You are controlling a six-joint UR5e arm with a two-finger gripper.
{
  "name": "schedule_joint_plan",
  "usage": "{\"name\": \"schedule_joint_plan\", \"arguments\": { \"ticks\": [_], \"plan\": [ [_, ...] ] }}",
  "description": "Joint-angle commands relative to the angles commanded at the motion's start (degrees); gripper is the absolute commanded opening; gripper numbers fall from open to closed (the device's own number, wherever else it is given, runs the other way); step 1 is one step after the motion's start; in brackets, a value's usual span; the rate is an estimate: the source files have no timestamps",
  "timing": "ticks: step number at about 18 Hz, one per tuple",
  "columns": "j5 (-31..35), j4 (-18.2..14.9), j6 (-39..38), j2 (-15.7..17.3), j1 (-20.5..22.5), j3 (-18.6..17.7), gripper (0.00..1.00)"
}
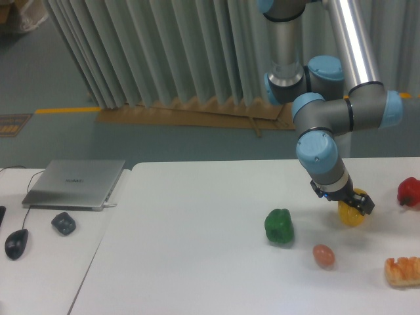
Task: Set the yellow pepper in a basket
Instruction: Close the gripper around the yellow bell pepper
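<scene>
Camera: pincer (349, 205) over yellow pepper (352, 216), near table's right edge.

yellow pepper (352, 216) — green pepper (279, 227), red pepper (409, 192)

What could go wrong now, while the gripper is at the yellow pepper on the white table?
1. The gripper sits over the top of the glossy yellow bell pepper; its fingers are open, so there is no hold yet, and the smooth, lobed skin could slip.
2. No basket is in view, so the carry may be long.
3. The red pepper, the green bell pepper and the small brownish egg-shaped object lie close by; a swing might knock them.
</scene>
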Motion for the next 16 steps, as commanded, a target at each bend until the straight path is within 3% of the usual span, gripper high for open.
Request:
{"name": "schedule_joint_plan", "arguments": {
  "ticks": [6,9,11,13,14,16],
  "plan": [
    [0.09,0.44,1.15,-0.35,0.62,-0.44,1.00],
    [1.57,4.03,1.06,-0.35,0.88,-2.98,1.00],
    [1.67,4.13,0.97,-0.44,0.88,-2.81,0.99],
    [1.67,4.04,1.06,-0.35,0.88,-2.73,0.69],
    [1.58,3.96,1.23,-0.26,0.97,-2.46,0.49],
    [1.41,3.61,1.58,-0.09,1.06,-2.20,0.42]
  ]
}}
